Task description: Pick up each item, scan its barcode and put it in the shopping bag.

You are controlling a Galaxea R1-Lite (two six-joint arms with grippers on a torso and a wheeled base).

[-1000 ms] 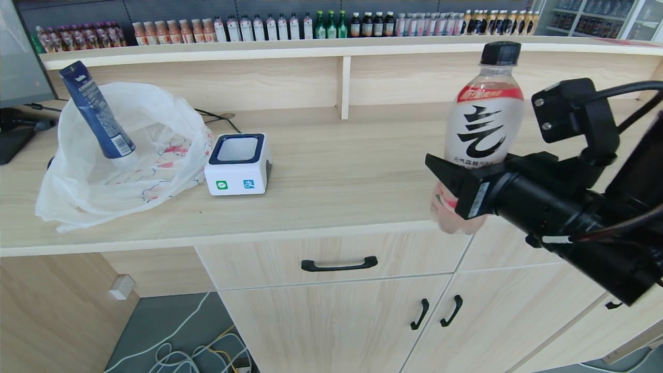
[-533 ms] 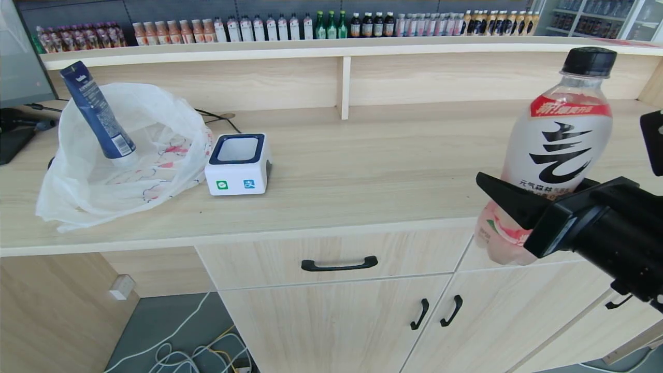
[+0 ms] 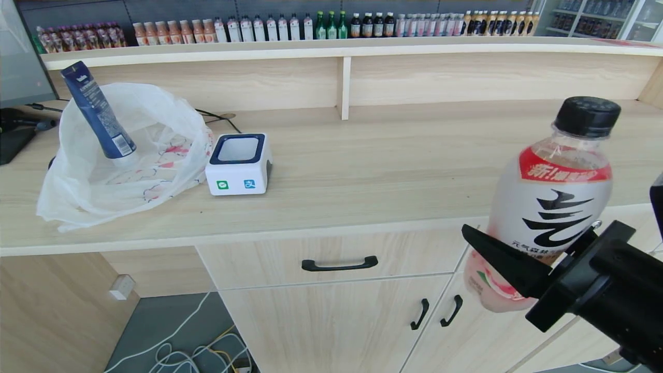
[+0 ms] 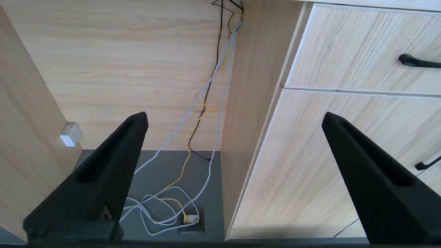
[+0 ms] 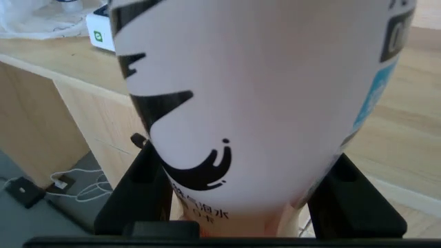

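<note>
Head view: the right end effector (image 3: pixel 544 251) grips a pink drink bottle (image 3: pixel 557 207) upright, now off the front right corner of the desk (image 3: pixel 362 171), having swung right from above the desktop within the last second. The scanner (image 3: pixel 238 163) sits well apart toward the left end, beside the shopping bag (image 3: pixel 166 155) holding a blue tube (image 3: pixel 98 111); scanning probably lies ahead. Left wrist view: the left end effector (image 4: pixel 234 186) hangs spread and empty before the cabinet front. Right wrist view: the bottle (image 5: pixel 262 89) is clamped between both fingers.

Bottle (image 3: pixel 551 207) label's lower edge — behind right gripper (image 3: pixel 531 248) (partly).
</note>
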